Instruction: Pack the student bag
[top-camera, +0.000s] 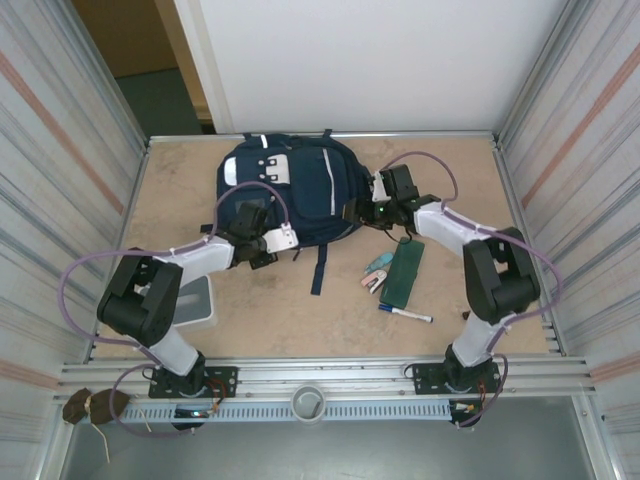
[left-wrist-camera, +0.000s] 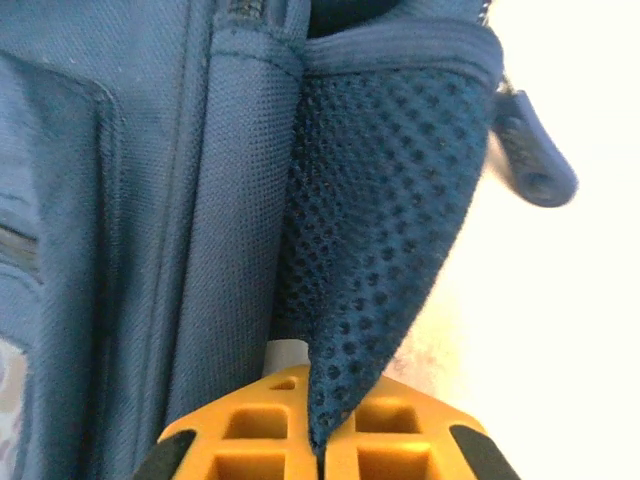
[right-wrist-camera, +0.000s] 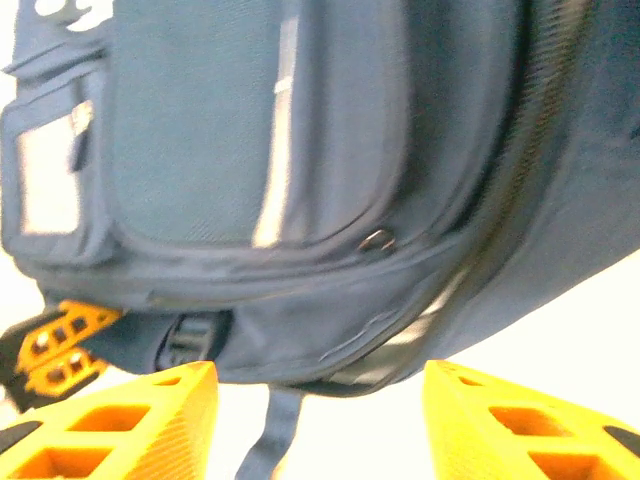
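The left gripper (left-wrist-camera: 318, 445) clamps the honeycomb mesh pocket (left-wrist-camera: 385, 200) of the woven navy student bag (top-camera: 305, 195); the right gripper (right-wrist-camera: 318, 425) gapes apart; white patch (right-wrist-camera: 45, 180), perhaps a label, unreadable.

tan table (top-camera: 300, 320) carries student bag (top-camera: 300, 195), flat green item (top-camera: 405, 272) and marker (top-camera: 405, 314).

1. The student bag (right-wrist-camera: 330, 130) took up most of the view, navy fabric, a little blurred.
2. A pale reflective stripe (right-wrist-camera: 275, 150) ran down its front pocket, and a white patch (right-wrist-camera: 45, 180) sat on a smaller pocket at the left.
3. A small metal zip pull (right-wrist-camera: 378, 240) lay on the seam under the front pocket.
4. The right gripper (right-wrist-camera: 315, 390) had its two orange fingers (right-wrist-camera: 130, 420) wide apart at the bottom of the view.
5. A dark strap (right-wrist-camera: 268, 425) hung from the bag's lower edge into the gap between them.
6. The left gripper (right-wrist-camera: 58, 345) sat at the left edge, against the bag's lower corner.
7. Pale bench (right-wrist-camera: 570, 330) showed at lower right.
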